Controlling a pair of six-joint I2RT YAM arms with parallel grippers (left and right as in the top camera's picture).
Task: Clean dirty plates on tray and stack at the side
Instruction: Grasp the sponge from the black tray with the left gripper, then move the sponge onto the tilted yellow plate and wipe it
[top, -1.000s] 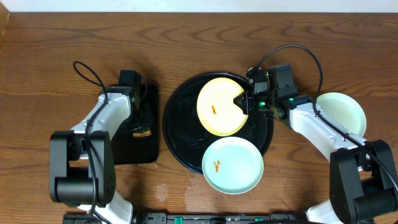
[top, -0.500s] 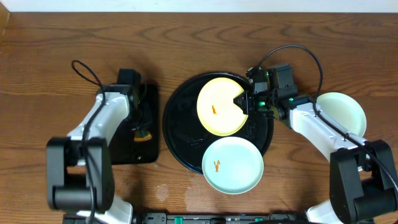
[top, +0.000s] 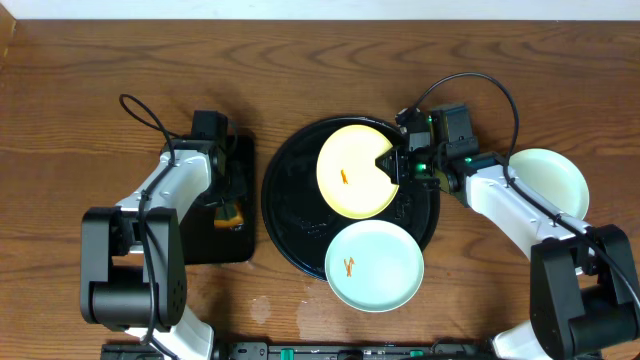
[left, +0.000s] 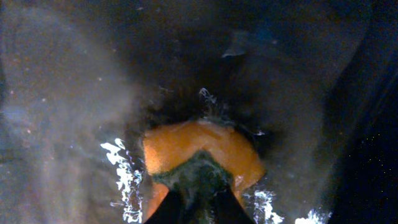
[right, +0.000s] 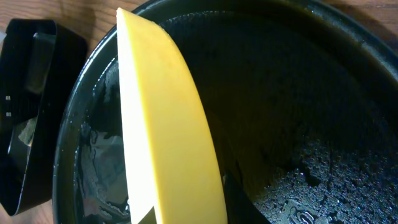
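The pale yellow plate (top: 350, 170), with a small orange smear, is tilted up over the back of the round black tray (top: 290, 215). My right gripper (top: 394, 164) is shut on its right rim. In the right wrist view the yellow plate (right: 168, 124) stands edge-on between the right gripper's (right: 186, 214) fingers, above the wet tray (right: 298, 124). A mint-blue plate (top: 375, 265) with an orange smear rests on the tray's front edge. A second mint-blue plate (top: 548, 180) lies on the table at the right. My left gripper (top: 224, 206) is shut on an orange sponge (top: 232, 213).
The sponge (left: 186, 146), orange with a dark green scouring side, is pinched by the left gripper (left: 199, 202) down in the wet rectangular black tray (top: 215, 245), left of the round tray. That rectangular tray (right: 31, 93) also shows in the right wrist view. Brown wooden table (top: 100, 90) all around.
The left gripper has closed on the orange sponge in the rectangular tray, and the left arm has shifted slightly. The right arm and the plates have not moved.
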